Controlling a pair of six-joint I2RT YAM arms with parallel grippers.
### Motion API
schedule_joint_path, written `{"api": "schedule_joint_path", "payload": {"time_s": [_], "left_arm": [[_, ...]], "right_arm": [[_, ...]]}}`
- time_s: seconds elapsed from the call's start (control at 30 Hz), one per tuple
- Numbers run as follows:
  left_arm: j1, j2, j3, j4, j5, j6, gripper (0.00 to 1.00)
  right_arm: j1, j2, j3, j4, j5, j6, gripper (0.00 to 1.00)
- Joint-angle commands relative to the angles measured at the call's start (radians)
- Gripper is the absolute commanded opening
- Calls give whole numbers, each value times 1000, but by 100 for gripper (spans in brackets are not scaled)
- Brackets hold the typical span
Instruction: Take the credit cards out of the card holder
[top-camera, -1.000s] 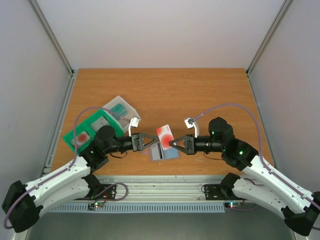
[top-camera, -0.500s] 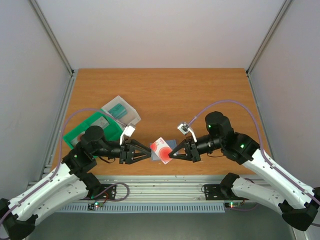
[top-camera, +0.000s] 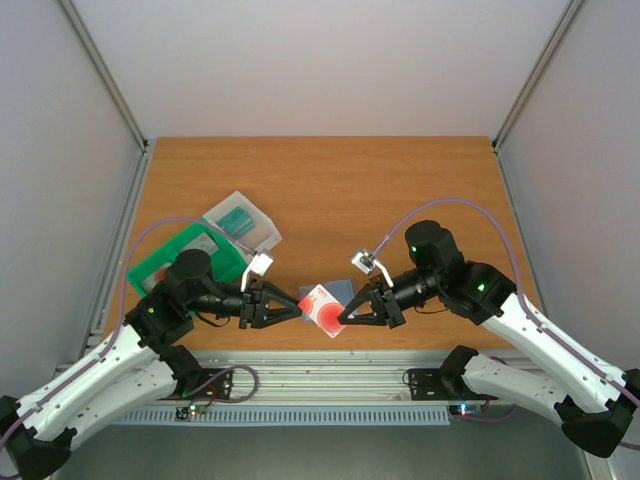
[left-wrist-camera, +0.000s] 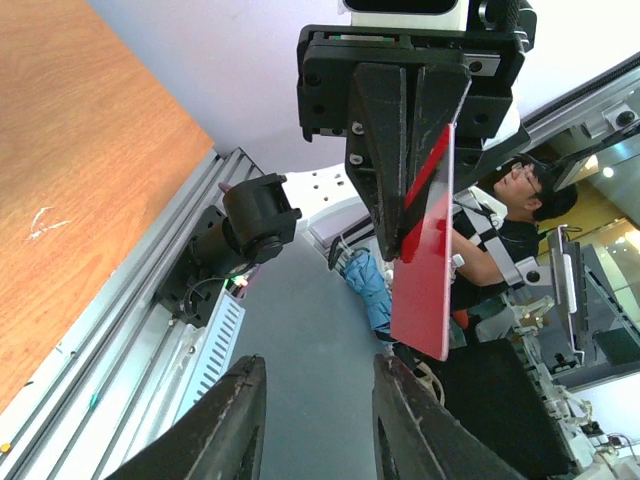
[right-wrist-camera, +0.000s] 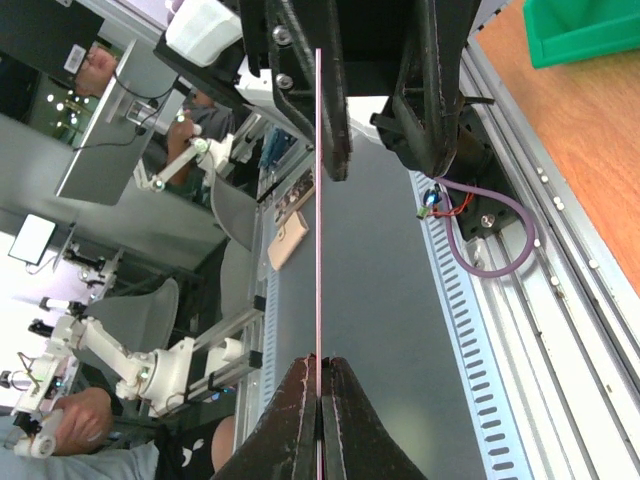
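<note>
Above the wooden table (top-camera: 400, 190), right tool (top-camera: 342, 318) pinches a red-and-white card (top-camera: 322, 306); left tool (top-camera: 298, 312) stands spread.

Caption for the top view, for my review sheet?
Right gripper pinches a red-and-white card; left gripper, open, faces it.

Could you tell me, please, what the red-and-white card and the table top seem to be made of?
The card: probably plastic, smooth red-and-white face; edge-on it shows as a thin straight line, so stiff. The table top: wood or wood-look laminate, matt, orange-brown grain.
</note>
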Motion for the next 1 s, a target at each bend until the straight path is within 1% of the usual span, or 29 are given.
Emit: {"api": "schedule_joint_path", "payload": {"time_s": [0.0,0.23,0.37,0.43,0.5,0.57,0.6,0.87,0.97], "left_arm": [[-1,5,30,82,40,-20,36],[0,3,25,95,46,-30,42],[-2,-4,46,52,10,-12,48],[-1,-14,56,28,-20,0,47],[-1,-27,69,-14,-69,13,47],[0,-41,85,-70,-130,32,51],[-1,-47,86,-79,-142,41,52],[-1,-73,94,-73,-130,36,52],[-1,-72,91,-80,-131,42,52]], "right_arm": [[-2,15,28,-24,-21,-23,1],[-2,29,6,10,-14,4,1],[-2,31,7,15,-6,9,1],[-1,22,15,3,44,10,1],[-2,6,25,-15,138,16,1],[-2,-11,30,-20,210,26,1],[-2,-15,31,-17,229,35,1],[-2,14,23,29,122,62,1],[-2,26,22,48,51,58,1]]}}
